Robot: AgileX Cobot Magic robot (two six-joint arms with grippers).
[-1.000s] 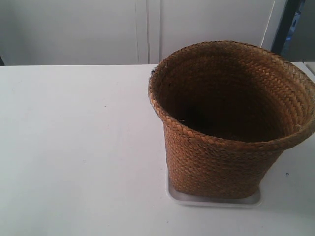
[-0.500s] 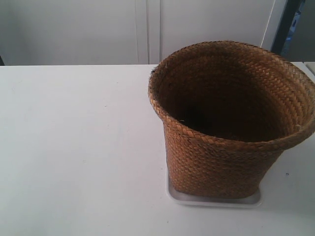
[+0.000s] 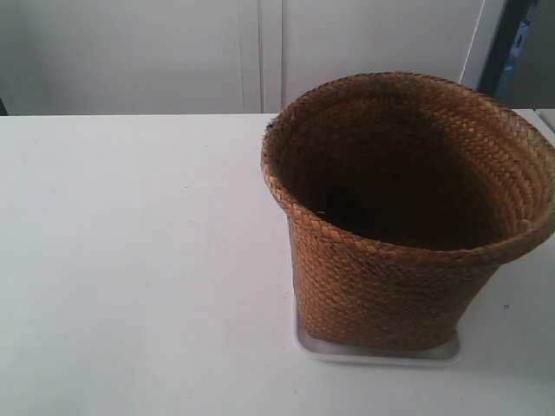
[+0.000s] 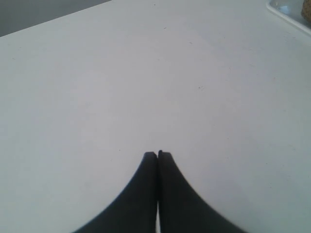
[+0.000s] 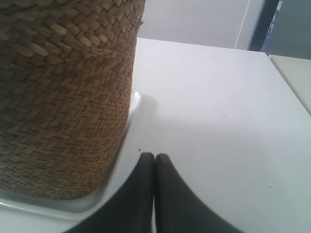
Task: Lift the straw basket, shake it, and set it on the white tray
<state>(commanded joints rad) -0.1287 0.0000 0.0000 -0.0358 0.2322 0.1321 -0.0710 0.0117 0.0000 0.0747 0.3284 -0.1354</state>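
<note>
No movement since a second ago: same spot for the straw basket [image 3: 390, 260], same spot for the white tray [image 3: 381, 354], and no arm in the exterior view then or now.

Across that view from the left: first a wide stretch of white table [image 3: 130, 260], backed by pale cabinet doors [image 3: 260, 52]. Then, right of centre, the basket, standing upright on the tray, base inside the low rim. Round mouth flared wide and open toward the camera, dark inside, contents not discernible. Only a thin strip of tray visible, along the near edge of the base and at its left corner. Further right, a dark vertical strip [image 3: 507, 43] behind the table's far corner.

In the left wrist view: left gripper [image 4: 157, 154] pressed closed, its two black sides meeting with no gap, nothing held, above bare tabletop. Well apart from it, at the edge of the picture, a rounded tray corner and a sliver of brown weave.

In the right wrist view: right gripper [image 5: 154, 156] likewise closed and empty, nothing pinched between its sides. Just beside the tray's rim and near the basket's woven wall, yet clear of the weave. Contact with the tray edge: cannot tell.
</note>
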